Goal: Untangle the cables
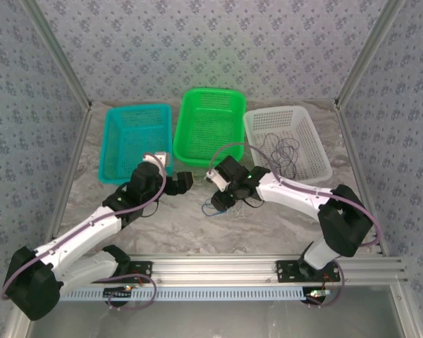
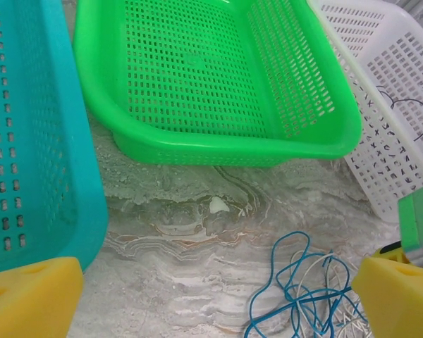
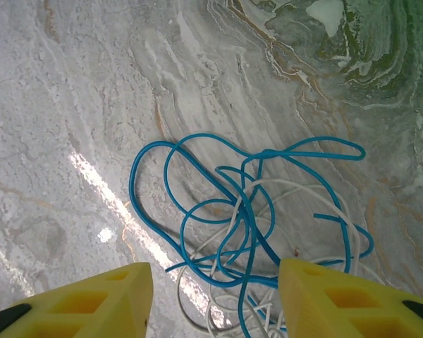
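Top and wrist views of the two-arm rig over a marbled desk [image 1: 176,220]. We take the green basket [image 1: 210,125] as the reference for all places. A teal basket [image 1: 135,141] stands just to its left and a white basket [image 1: 287,141] just to its right, all three along the far side of the desk.

The cables divide into two groups. A blue cable [image 3: 264,153] and a whitish cable [image 3: 317,191] lie tangled together on the bare desk, in front of the green basket's near edge and slightly toward its right corner. The blue one forms several overlapping loops that cross the whitish one at many places. We see the same tangle in the left wrist view, low and to the right of the green basket's near wall. A dark cable [image 1: 282,151] lies in loose loops inside the basket to the right of the green one.

The right gripper [image 3: 218,296] hangs over the tangle in front of the green basket. Its yellow fingers [image 3: 92,303] are about half open and closing, with loops of blue and whitish cable lying between them; we see nothing clamped.

The left gripper [image 2: 215,299] is in front of the green basket's near left corner, well above the desk. Its fingers are spread wide and hold nothing, and the tangle lies just beside its right finger.
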Available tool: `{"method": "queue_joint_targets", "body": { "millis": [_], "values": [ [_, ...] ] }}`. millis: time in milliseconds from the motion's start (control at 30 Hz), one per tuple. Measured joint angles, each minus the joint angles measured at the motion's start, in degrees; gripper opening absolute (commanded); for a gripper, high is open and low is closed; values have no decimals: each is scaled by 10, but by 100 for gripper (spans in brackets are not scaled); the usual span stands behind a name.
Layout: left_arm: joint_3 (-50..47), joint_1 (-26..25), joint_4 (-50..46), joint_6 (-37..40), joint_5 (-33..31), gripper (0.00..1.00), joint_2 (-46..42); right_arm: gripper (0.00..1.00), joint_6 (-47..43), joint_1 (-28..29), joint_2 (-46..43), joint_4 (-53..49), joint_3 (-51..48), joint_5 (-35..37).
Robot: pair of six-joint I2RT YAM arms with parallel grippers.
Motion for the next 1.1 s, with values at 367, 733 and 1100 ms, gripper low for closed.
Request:
{"method": "queue_joint_targets", "body": {
  "millis": [367, 733, 1100],
  "values": [
    [-5, 0, 0, 0, -2, 100, -10, 0, -19, 5, 37, -1, 13, 26],
    [-15, 0, 2, 0, -6, 99, -19, 0, -12, -15, -110, -9, 16, -40],
    [-50, 1, 73, -6, 27, 99, -35, 0, 19, -76, -256, -1, 27, -141]
  ]
}}
